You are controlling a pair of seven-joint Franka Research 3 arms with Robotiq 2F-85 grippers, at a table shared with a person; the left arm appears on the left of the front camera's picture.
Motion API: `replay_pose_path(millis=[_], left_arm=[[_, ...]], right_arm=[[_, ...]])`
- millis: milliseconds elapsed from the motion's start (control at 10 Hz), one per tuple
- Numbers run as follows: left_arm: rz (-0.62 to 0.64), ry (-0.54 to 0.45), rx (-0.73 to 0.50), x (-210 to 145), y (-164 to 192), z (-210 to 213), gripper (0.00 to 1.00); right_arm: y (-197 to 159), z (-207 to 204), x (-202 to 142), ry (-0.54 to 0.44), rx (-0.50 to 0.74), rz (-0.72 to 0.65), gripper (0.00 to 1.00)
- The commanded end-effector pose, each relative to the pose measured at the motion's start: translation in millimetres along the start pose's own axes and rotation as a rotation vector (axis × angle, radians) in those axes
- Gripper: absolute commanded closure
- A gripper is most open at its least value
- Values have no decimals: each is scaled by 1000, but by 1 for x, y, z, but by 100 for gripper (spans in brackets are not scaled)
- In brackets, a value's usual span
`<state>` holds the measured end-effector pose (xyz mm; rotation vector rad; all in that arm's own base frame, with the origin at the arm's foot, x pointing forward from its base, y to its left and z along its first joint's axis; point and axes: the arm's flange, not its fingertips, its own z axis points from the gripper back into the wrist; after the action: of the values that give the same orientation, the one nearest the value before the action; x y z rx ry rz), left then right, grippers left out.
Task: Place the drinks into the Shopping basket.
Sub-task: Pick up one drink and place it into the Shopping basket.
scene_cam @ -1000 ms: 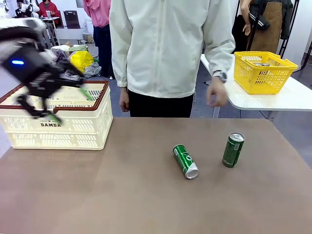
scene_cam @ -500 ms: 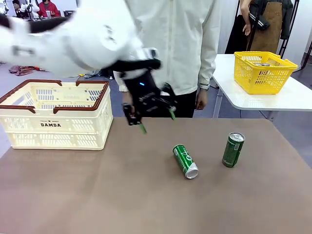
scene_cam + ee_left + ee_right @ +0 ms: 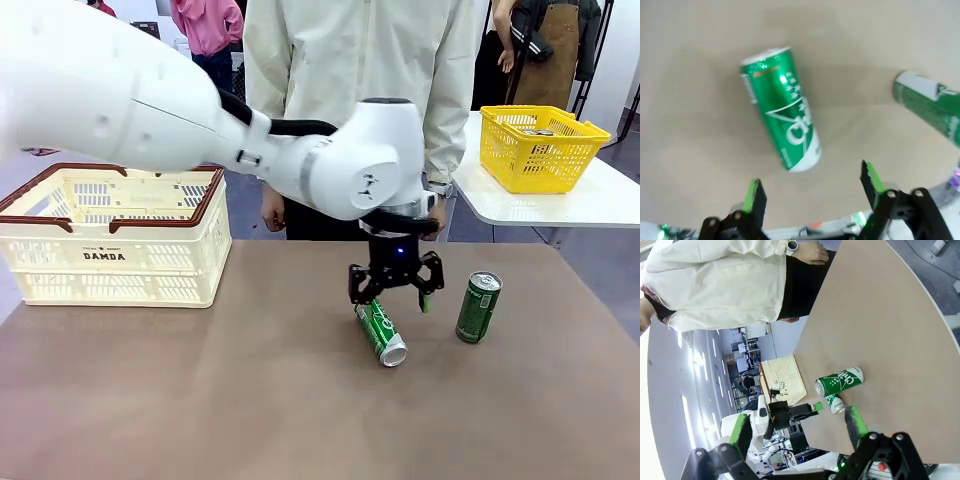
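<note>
From the front, the left gripper (image 3: 391, 297) hangs just above a green drink can (image 3: 381, 331) lying on its side on the matte brown table (image 3: 200, 400), fingers spread wide and holding nothing. A second green can (image 3: 478, 307) stands upright at its 3 o'clock. The Shopping basket (image 3: 110, 250), cream slotted plastic with a dark brown rim and "DAMDA" on its side, sits at the table's 9 o'clock, well apart from both cans. A yellow basket (image 3: 540, 145) rests on a white table at 2 o'clock. The left wrist view brings the lying can (image 3: 781, 115) close: a glossy cylinder with white lettering, small stars and a pale end pointing to 5 o'clock, beyond the green pads (image 3: 754, 189). The right wrist view adds the right gripper (image 3: 797, 419), jaws wide and empty, and a person's wristwatch (image 3: 792, 245).
</note>
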<state>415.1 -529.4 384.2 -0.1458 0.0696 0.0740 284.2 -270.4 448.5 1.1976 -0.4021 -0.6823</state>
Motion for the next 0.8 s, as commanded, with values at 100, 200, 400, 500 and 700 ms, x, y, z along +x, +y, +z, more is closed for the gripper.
replay_pose_path(millis=[100, 200, 400, 500, 700], left_arm=[[36, -50, 36, 11, -6, 5, 0], [79, -34, 94, 15, -3, 5, 0], [10, -24, 7, 9, -11, -2, 0], [26, -27, 30, 15, -7, 0, 0], [44, -6, 92, 20, 1, -10, 0]], right_arm=[[1, 0, 1, -5, 17, 12, 0], [1, 0, 1, -5, 17, 12, 0], [1, 0, 1, -5, 17, 12, 0], [1, 0, 1, -5, 17, 12, 0], [1, 0, 1, -5, 17, 12, 0]])
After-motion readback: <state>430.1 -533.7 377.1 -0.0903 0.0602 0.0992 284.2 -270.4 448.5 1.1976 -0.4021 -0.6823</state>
